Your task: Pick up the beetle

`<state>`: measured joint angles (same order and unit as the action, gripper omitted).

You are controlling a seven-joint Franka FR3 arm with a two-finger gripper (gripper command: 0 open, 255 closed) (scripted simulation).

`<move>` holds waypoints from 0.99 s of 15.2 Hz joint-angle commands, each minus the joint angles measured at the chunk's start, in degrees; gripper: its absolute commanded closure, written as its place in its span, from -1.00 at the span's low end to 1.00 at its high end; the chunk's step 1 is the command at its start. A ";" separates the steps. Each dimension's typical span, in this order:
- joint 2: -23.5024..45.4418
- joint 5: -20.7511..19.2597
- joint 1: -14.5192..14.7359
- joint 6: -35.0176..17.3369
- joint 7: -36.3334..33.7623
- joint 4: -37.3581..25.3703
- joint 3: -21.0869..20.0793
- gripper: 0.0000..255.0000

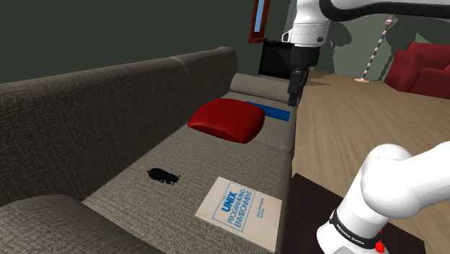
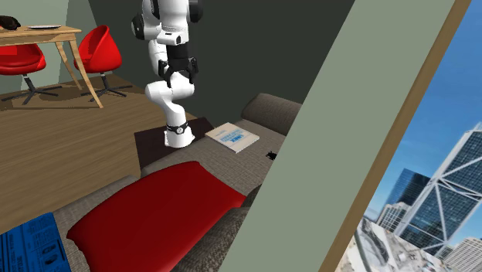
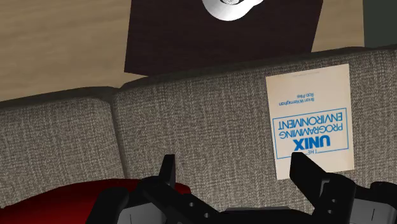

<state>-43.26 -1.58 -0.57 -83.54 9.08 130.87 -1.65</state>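
The beetle (image 1: 164,175) is a small black shape lying on the grey sofa seat (image 1: 216,162), beside the white UNIX book (image 1: 240,211). In the second exterior view the beetle (image 2: 272,155) sits just past the book (image 2: 232,137), near the green wall's edge. My gripper (image 1: 296,91) hangs high above the far end of the sofa, well away from the beetle. It is open (image 3: 238,175), fingers (image 3: 167,173) apart with nothing between them, and looks down on the seat and the book (image 3: 310,121). The same gripper (image 2: 178,77) hangs in front of the arm.
A red cushion (image 1: 227,119) and a blue booklet (image 1: 270,110) lie on the sofa's far half. The dark stand top (image 3: 222,32) borders the seat. Wooden floor (image 1: 360,123), a wooden table (image 2: 46,35) and red chairs (image 2: 104,46) lie beyond.
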 commanded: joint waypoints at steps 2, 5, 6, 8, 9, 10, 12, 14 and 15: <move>0.87 0.62 0.29 -1.63 -0.72 0.65 -0.65 -1.00; 3.88 2.35 1.16 -6.54 -2.82 2.16 -2.61 -1.00; 5.02 2.87 1.44 -8.18 -3.49 2.52 -3.27 -1.00; 7.49 3.85 1.98 -11.46 -4.80 3.01 -4.61 -1.00; 8.82 4.30 2.25 -13.09 -5.45 3.15 -5.28 -1.00; 10.21 4.71 2.49 -14.70 -6.09 3.21 -5.95 -1.00; 13.15 5.42 2.97 -17.89 -7.37 3.12 -7.29 -1.00; 16.31 5.96 3.41 -21.00 -8.65 2.72 -8.61 -1.00; 17.96 6.17 3.62 -22.52 -9.30 2.40 -9.27 -1.00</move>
<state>-27.00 4.41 2.88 -104.76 0.35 133.94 -10.34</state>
